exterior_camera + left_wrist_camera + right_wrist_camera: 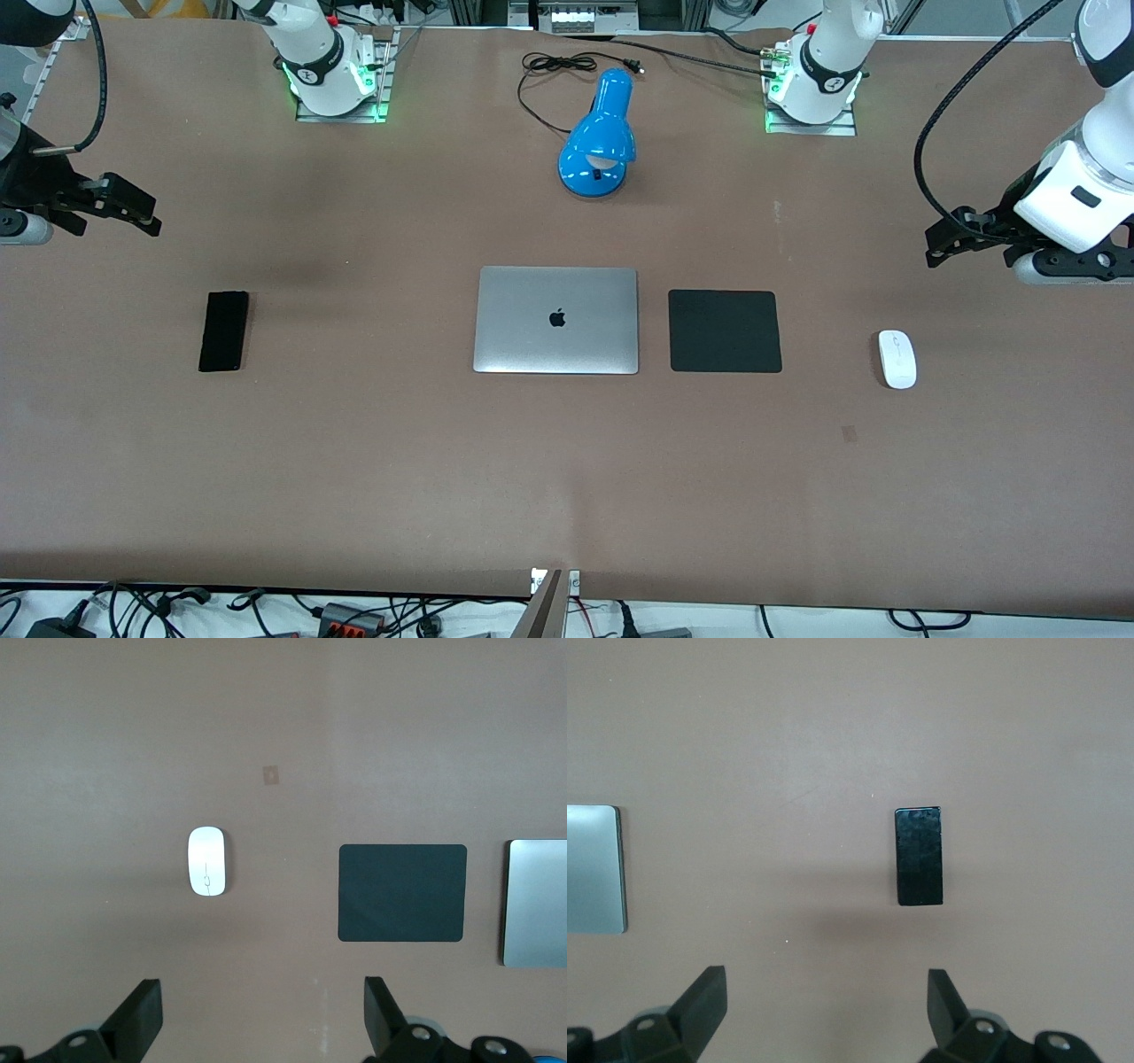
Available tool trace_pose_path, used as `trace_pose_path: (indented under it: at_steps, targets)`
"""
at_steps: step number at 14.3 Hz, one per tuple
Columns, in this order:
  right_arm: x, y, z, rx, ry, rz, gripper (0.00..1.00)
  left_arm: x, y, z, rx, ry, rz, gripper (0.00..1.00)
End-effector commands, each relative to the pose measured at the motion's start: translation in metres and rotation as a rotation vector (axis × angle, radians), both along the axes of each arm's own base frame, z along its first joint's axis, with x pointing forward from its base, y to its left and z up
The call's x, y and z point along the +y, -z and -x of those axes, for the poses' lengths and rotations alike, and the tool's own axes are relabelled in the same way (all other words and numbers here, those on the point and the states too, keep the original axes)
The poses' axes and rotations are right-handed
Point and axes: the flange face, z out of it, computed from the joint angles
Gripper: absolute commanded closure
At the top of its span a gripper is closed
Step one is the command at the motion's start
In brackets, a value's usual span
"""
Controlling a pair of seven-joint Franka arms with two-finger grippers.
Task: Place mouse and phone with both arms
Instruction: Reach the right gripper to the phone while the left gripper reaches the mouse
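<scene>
While both arms hang raised at the table ends, nothing is grasped. Right gripper (146, 215) hovers over bare table at the right arm's end, fingers (702, 997) spread wide and holding nothing. Phone (223, 330) lies flat on the table (354, 461), nearer the front camera than that gripper's spot, well apart from the laptop (556, 320). Laptop sits closed at table centre; blue desk lamp (601, 137) stands farther from the front camera than it, cord trailing toward the bases. Black square pad (725, 330) lies just beside the laptop toward the left arm's end, not touching. Mouse (897, 358) rests on bare table, apart from the pad, toward the left arm's end. Left gripper (937, 248) hovers over the table at that end, fingers (137, 1019) spread, empty.
</scene>
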Motion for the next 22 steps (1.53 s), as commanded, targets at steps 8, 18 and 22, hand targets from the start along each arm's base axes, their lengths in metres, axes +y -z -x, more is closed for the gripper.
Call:
trace_pose_path:
  at_steps: [8,18,22]
  targets:
    - [0.004,0.025,-0.01,0.039,-0.009,0.004,0.0,-0.005,-0.005,-0.004,0.006,0.028,-0.012,0.0]
    - [-0.054,0.201,-0.069,0.166,0.057,0.039,0.0,0.069,0.211,-0.051,0.322,-0.082,-0.004,0.0]
    - [-0.084,0.289,-0.079,0.193,0.098,0.024,0.0,0.131,0.291,-0.061,0.117,-0.022,-0.011,0.0]
